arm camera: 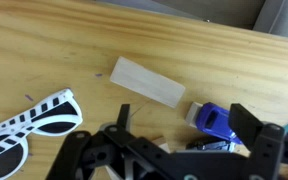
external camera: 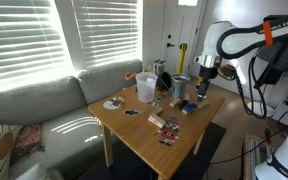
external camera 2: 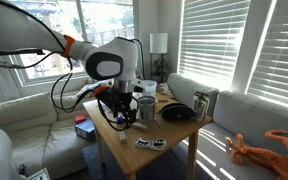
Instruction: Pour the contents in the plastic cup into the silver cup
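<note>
The plastic cup (external camera: 145, 89) is standing upright on the table (external camera: 179, 140), well apart from the gripper (external camera: 205, 88), with the silver cup (external camera: 181, 86) being seen between the two in an exterior view. Neither cup is being caught in the wrist view. There the jaws are being shown wide apart and empty over a wooden block (arm camera: 149, 82), striped sunglasses (arm camera: 24, 125) and a blue object (arm camera: 214, 118).

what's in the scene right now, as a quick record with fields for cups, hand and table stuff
plastic cup: upright on the table, not held
silver cup: upright, apart from the plastic cup
hand: open, empty, beside the silver cup
wrist view: striped sunglasses, pale block and blue object on the tabletop
pour: not yet started
</note>
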`<state>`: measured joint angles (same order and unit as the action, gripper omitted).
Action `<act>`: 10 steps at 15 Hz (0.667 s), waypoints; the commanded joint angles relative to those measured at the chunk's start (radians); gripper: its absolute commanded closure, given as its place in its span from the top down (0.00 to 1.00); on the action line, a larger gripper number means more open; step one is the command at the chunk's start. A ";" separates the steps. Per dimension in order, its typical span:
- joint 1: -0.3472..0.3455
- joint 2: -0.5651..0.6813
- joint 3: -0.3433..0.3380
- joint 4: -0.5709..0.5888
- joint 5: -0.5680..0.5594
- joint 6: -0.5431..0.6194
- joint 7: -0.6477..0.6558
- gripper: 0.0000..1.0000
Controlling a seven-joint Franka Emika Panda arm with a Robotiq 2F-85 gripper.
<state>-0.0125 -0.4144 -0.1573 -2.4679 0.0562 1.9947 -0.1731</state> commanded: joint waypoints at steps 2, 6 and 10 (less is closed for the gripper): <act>-0.016 0.001 0.015 0.002 0.006 -0.002 -0.005 1.00; -0.016 0.001 0.015 0.002 0.006 -0.002 -0.005 1.00; -0.022 -0.068 0.065 0.064 0.008 -0.066 0.134 1.00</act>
<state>-0.0139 -0.4215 -0.1438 -2.4526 0.0582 1.9915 -0.1430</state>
